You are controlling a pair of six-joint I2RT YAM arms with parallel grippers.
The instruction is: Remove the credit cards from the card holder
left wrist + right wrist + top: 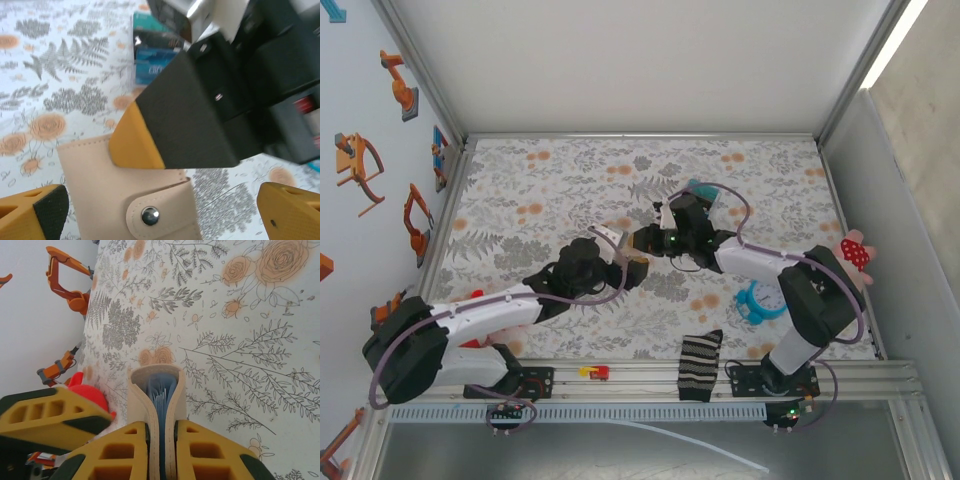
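Two arms meet over the middle of your floral worktop. Your right end effector is clamped on the card holder, with one yellow finger pressed against each tan outer side. From the right wrist you see the holder edge-on, folded nearly closed, with light blue lining showing in thin layers in the gap.

Your left end effector is spread wide, with a finger on either side of the holder and neither touching it. From the left wrist you see the holder's tan face and a metal snap on its flap. A blue, teal and black block lies on the worktop beyond it. A striped sock lies at the near edge, right of centre.
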